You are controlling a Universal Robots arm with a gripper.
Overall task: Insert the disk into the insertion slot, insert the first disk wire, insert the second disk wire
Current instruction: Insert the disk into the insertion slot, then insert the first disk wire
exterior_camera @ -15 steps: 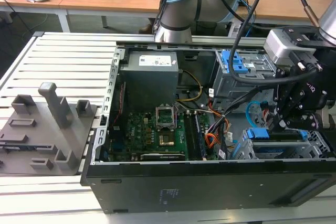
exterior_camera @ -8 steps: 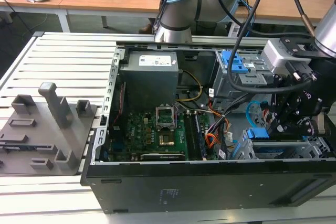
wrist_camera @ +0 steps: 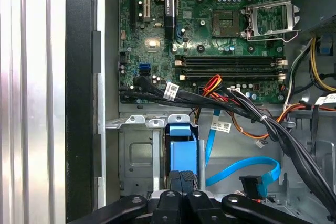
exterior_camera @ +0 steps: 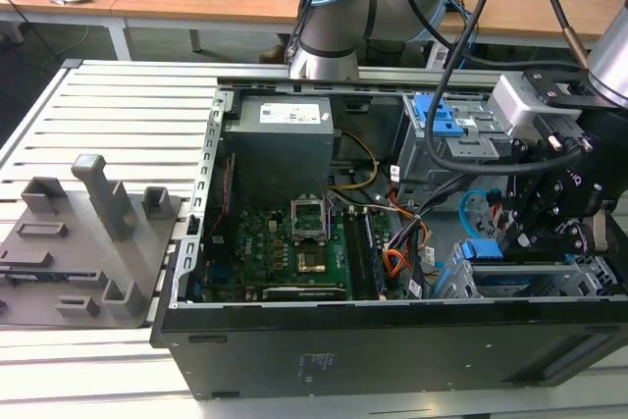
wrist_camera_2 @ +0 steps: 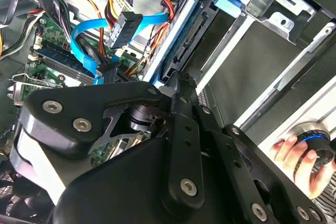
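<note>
We see the end effector (wrist_camera: 181,177) down inside the open computer case (exterior_camera: 324,345), which stands on the slatted tabletop (exterior_camera: 118,105). In the first wrist view its black fingers (wrist_camera: 172,180) are drawn narrow, almost together, with their tips at the near end of the disk (wrist_camera: 182,148). The disk sits in its bright blue frame within the insertion slot (wrist_camera: 137,156), the low grey cage at the case's corner.

The first disk wire (wrist_camera_2: 124,25) is a red, orange and black bundle that hangs loose over the motherboard (wrist_camera: 210,40), its dark plug joined to nothing. The second disk wire (wrist_camera: 247,170) curls in a loop just beside the slot, and its plug also lies free.

In the exterior view the blue-latched drive bay (exterior_camera: 442,120) stands behind the end effector and the power supply (exterior_camera: 280,144) fills the far corner. A grey fixture (exterior_camera: 88,242) rests on the tabletop at the exterior view's left. In the second wrist view, a person's hand (wrist_camera_2: 291,156) holds a blue-ringed knob (wrist_camera_2: 314,139) outside the case.
</note>
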